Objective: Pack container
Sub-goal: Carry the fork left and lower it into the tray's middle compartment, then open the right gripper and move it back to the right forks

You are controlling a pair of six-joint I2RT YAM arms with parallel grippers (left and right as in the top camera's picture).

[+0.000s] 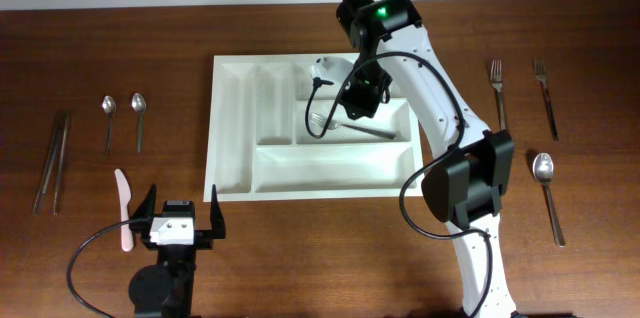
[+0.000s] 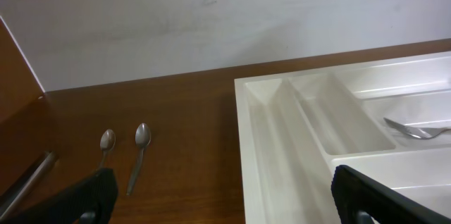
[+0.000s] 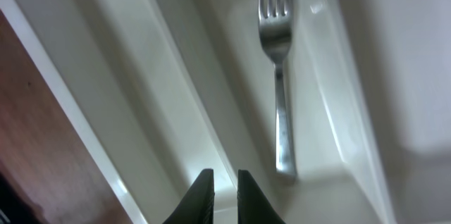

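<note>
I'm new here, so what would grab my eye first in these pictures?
The big white tray at mid-table, holding one fork in its middle long slot. The right hand hangs near that fork, shut and empty; two spoons lie on the wood left of the tray.

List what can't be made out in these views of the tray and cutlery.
Overhead: the right arm covers part of the cutlery tray's upper compartments.
Overhead: the dark utensils at far left are too small to identify.
Left wrist: the right edge cuts off the fork's handle.
Right wrist: blur smears the tray walls; the fork's compartment is unclear.
</note>
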